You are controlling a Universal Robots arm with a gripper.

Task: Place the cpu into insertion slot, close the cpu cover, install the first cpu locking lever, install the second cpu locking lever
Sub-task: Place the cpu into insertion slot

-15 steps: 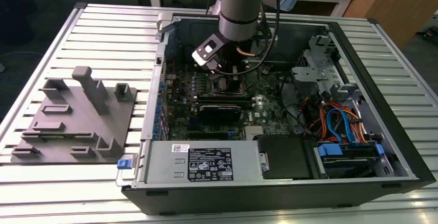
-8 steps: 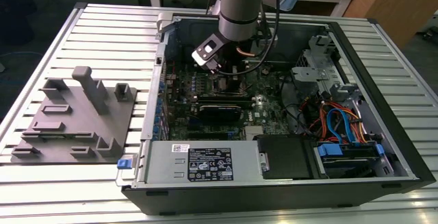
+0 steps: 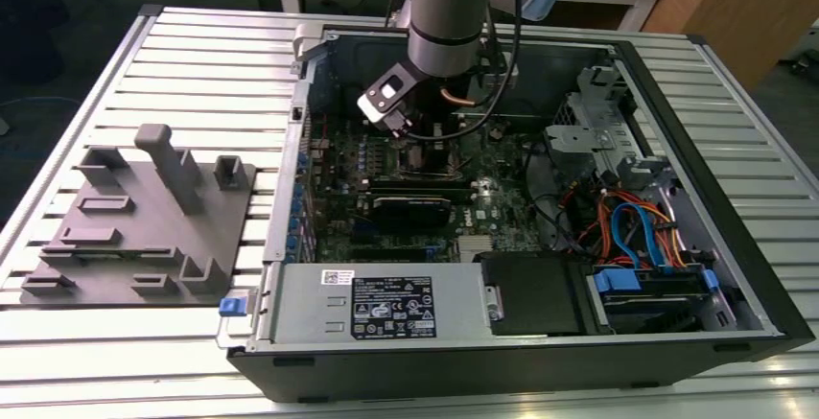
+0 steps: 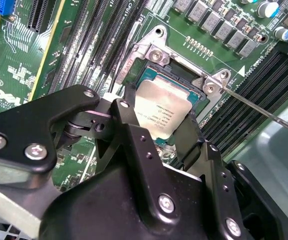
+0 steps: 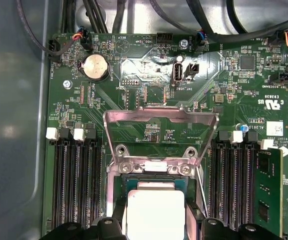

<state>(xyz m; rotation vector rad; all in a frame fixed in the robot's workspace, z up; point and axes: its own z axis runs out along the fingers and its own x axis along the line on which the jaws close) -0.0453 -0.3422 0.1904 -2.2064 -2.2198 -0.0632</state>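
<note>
Currently I have the gripper (image 4: 158, 122) clamped on the cpu (image 4: 161, 109), with its fingers (image 4: 128, 120) on two opposite edges. The square chip lies flat, dull silver top up, over the insertion slot (image 4: 177, 70). The cpu cover (image 5: 161, 116) stands swung open at the slot's hinge edge. Memory slots (image 5: 76, 185) flank both sides, and one thin locking lever (image 4: 263, 112) angles away loose.

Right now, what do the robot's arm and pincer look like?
The arm is a thick silver-grey cylinder with a pale blue joint cap above, and black cables loop down beside it. In the second wrist view the pincer is matte black, built of angular linked plates dotted with silver screws.
</note>
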